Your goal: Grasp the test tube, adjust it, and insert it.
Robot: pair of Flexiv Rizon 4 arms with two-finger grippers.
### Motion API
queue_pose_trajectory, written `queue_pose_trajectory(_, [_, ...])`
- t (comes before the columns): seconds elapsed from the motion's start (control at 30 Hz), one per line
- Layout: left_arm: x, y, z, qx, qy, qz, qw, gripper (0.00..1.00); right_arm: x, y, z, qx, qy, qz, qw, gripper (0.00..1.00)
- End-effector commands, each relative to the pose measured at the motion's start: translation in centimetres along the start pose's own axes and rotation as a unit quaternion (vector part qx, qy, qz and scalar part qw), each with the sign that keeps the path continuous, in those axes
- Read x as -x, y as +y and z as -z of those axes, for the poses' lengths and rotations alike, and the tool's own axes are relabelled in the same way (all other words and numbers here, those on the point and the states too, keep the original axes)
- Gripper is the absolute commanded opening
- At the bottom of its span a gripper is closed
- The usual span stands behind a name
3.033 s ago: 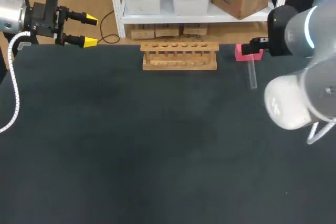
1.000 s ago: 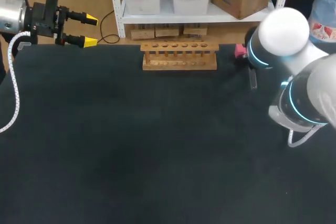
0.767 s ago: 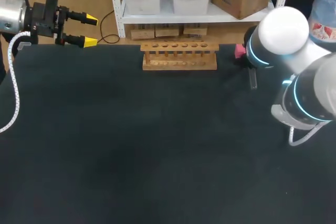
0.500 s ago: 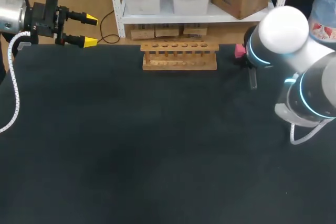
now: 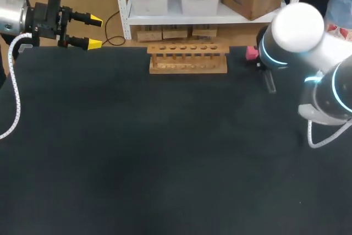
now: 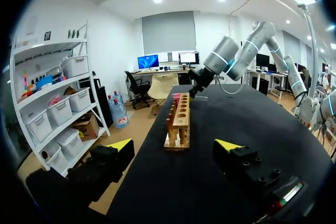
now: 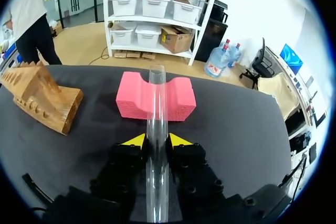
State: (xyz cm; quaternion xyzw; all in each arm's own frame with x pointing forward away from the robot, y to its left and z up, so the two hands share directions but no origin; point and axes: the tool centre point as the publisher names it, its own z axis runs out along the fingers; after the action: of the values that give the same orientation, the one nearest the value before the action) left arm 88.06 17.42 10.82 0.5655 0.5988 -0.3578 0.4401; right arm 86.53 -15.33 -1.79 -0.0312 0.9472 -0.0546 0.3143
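One test tube is clamped in the right end effector, near the pink foam block; the left end effector is held with its fingers apart. Slippage or cracking may be caused by tilting the glass towards the wooden rack.

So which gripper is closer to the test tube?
Right: the right gripper is shut on the test tube; the left gripper sits open at the table's far corner, to the left of the wooden rack.
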Motion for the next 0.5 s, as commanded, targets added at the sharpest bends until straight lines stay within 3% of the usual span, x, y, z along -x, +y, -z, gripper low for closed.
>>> queue_pose_trajectory(0.03, [0.0, 0.1, 0.0, 0.0, 0.0, 0.0, 1.0, 1.0, 0.0, 0.0, 0.6, -0.003, 0.0, -0.002, 1.0, 0.0])
queue_pose_trajectory(0.27, [0.0, 0.1, 0.0, 0.0, 0.0, 0.0, 1.0, 1.0, -0.3, -0.2, 1.8, -0.004, 0.001, -0.012, 1.0, 0.0])
queue_pose_trajectory(0.5, [0.0, 0.1, 0.0, 0.0, 0.0, 0.0, 1.0, 1.0, -0.5, -0.4, 5.6, -0.004, -0.003, -0.023, 1.0, 0.0])
